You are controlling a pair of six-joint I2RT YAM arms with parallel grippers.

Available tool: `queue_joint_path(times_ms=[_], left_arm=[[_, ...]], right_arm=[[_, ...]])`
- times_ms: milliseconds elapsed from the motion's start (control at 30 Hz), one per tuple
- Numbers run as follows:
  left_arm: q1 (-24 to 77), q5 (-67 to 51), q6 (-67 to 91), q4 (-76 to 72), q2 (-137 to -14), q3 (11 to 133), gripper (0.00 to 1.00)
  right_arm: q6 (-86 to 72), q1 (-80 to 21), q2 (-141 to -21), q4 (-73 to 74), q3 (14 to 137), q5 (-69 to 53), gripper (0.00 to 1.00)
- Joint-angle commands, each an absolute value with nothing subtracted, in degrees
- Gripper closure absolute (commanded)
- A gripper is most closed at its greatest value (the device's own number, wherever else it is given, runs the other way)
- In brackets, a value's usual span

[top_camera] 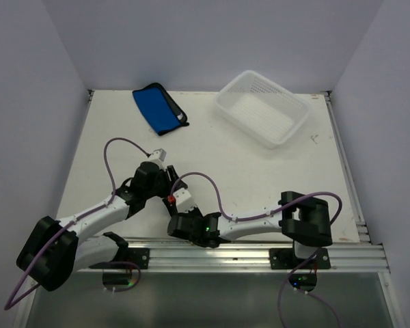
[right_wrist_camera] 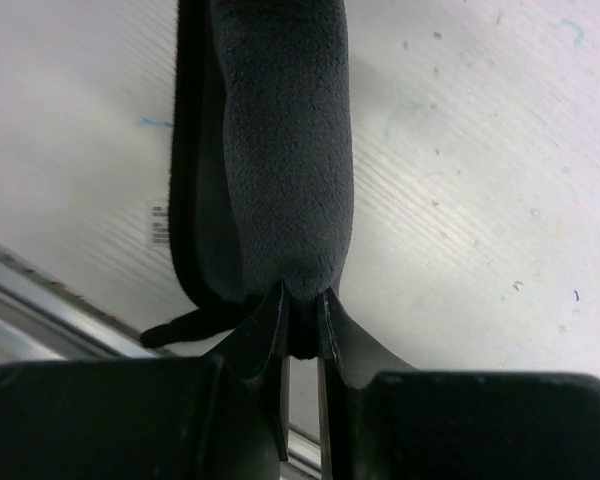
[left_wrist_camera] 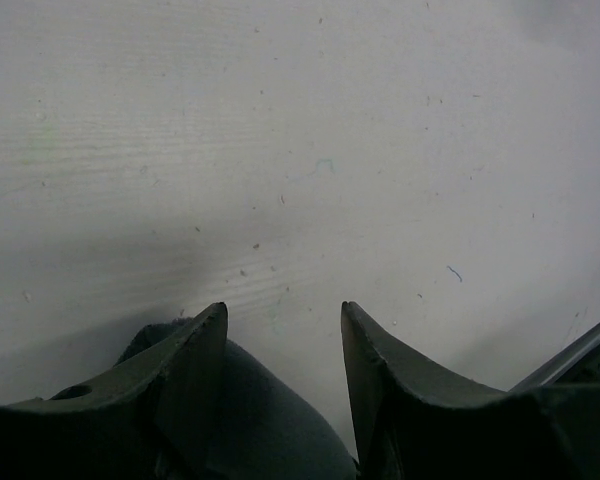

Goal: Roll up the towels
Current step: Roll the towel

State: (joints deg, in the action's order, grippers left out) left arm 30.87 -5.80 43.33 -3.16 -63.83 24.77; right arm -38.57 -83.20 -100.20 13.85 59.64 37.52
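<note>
The bright blue towel with black edging (top_camera: pixel 157 108) lies folded at the far left of the table. The dark towel (right_wrist_camera: pixel 285 150) is a short roll; my right gripper (right_wrist_camera: pixel 302 297) is shut on its near end. In the top view my right gripper (top_camera: pixel 180 206) sits near the table's front edge, and the arms hide the roll. My left gripper (left_wrist_camera: pixel 283 312) is open just above the bare table, with part of the dark towel (left_wrist_camera: pixel 265 420) under its left finger. In the top view my left gripper (top_camera: pixel 165 183) is right beside the right one.
A white perforated basket (top_camera: pixel 263 108) stands at the far right of the table. A metal rail (top_camera: pixel 260 256) runs along the front edge, close to the right gripper. Purple cables (top_camera: pixel 123 147) loop over both arms.
</note>
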Motion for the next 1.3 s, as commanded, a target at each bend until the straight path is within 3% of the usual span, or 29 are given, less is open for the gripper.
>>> queue_joint_path(times_ms=[0,567,867,1267], left_arm=[[30.8,-6.9,41.8,-5.4,-65.0,27.2,0.46],[30.8,-9.4,41.8,-4.9,-64.0,30.0,0.46],[30.8,-13.3,45.0,-9.1,-63.9,24.4,0.46],[30.8,-13.1,45.8,-8.5,-60.6,20.7,0.46]], right_arm=[[-37.4,-83.1,-103.3,18.5,61.1,41.0,1.00],[-36.9,-83.9,-110.3,29.7,70.0,47.9,1.00],[-37.2,-87.4,-123.3,47.8,85.4,56.6,1.00],[-37.9,-91.0,-131.0,62.6,93.8,63.8,1.00]])
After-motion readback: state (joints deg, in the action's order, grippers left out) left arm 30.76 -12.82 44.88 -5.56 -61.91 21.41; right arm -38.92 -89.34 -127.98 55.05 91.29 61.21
